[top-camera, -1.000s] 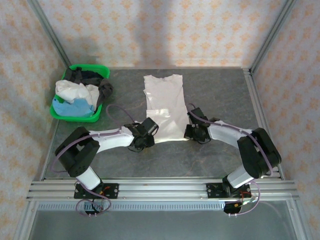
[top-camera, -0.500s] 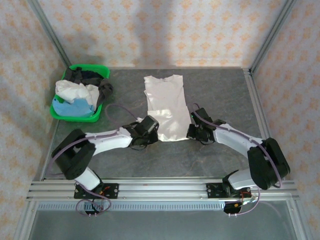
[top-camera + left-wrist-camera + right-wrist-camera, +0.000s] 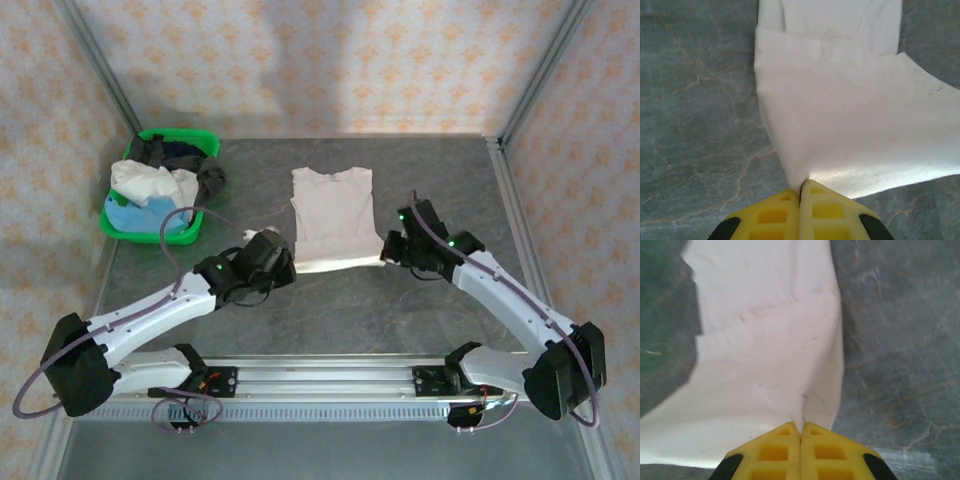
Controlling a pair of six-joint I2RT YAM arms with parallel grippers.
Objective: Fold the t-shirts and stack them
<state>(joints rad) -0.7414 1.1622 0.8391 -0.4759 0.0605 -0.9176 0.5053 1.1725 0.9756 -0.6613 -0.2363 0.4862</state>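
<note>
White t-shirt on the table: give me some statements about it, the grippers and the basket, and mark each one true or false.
1. The left gripper is shut on a corner of the white t-shirt. True.
2. The right gripper is open, clear of the cloth. False: its fingers are closed on the shirt's other near corner.
3. The green basket stands at the far left of the table, holding a heap of clothes in white, light blue and dark cloth. True.
4. The white t-shirt lies inside the basket. False: it lies on the table between the two arms, apart from the basket.
</note>
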